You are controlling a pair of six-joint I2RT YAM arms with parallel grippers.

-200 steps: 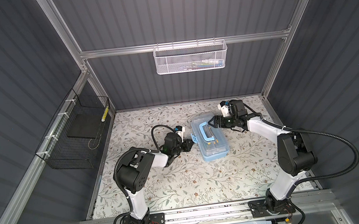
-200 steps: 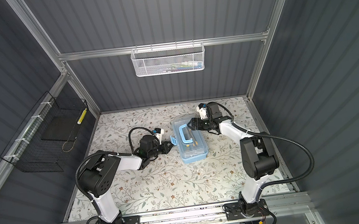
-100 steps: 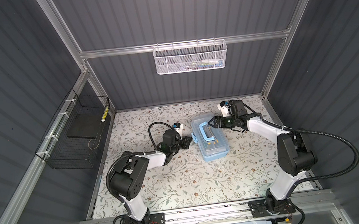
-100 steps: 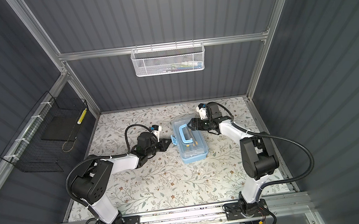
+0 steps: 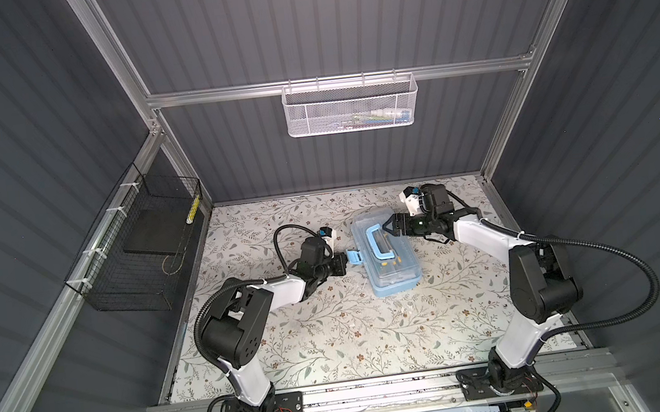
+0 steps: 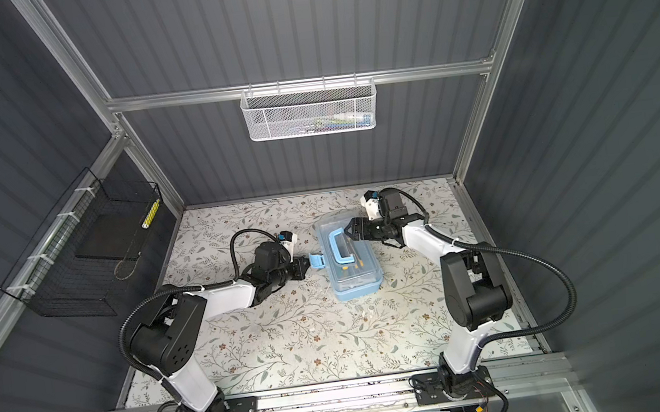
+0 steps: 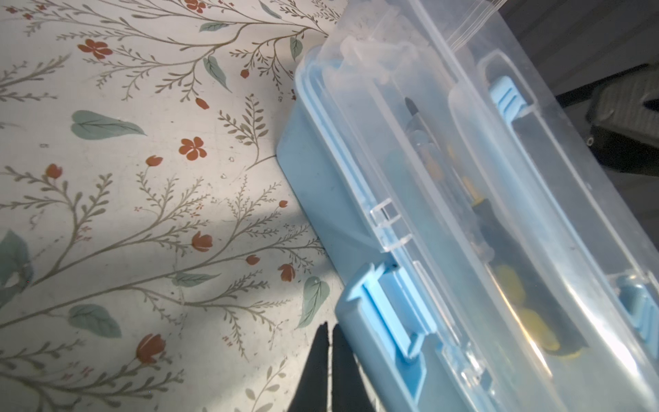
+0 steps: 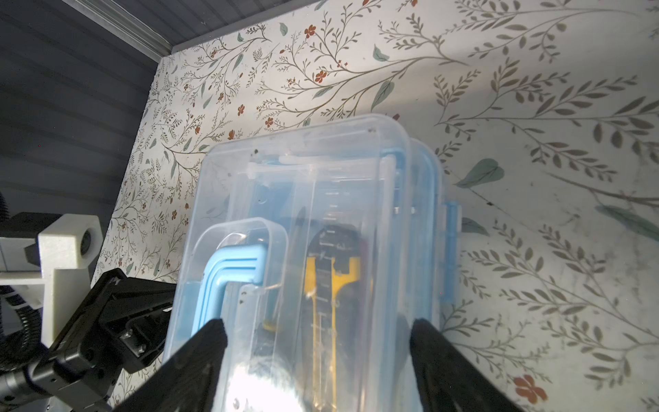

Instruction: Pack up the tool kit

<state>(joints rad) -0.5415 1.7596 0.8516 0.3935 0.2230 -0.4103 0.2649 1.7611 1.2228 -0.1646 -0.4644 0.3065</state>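
My left pincer (image 7: 328, 342) is pressed together on nothing, just beside the blue latch (image 7: 387, 305) of the tool kit (image 5: 386, 257), which sits on the counter (image 5: 333, 332) between my arms, while my right pincer (image 8: 317, 335) is spread wide over its clear lid (image 8: 321, 171).

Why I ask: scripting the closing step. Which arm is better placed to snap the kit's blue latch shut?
Left, probably. The left gripper, shut, sits beside the latch sticking out from the tool kit; the right gripper stands open over the lid.
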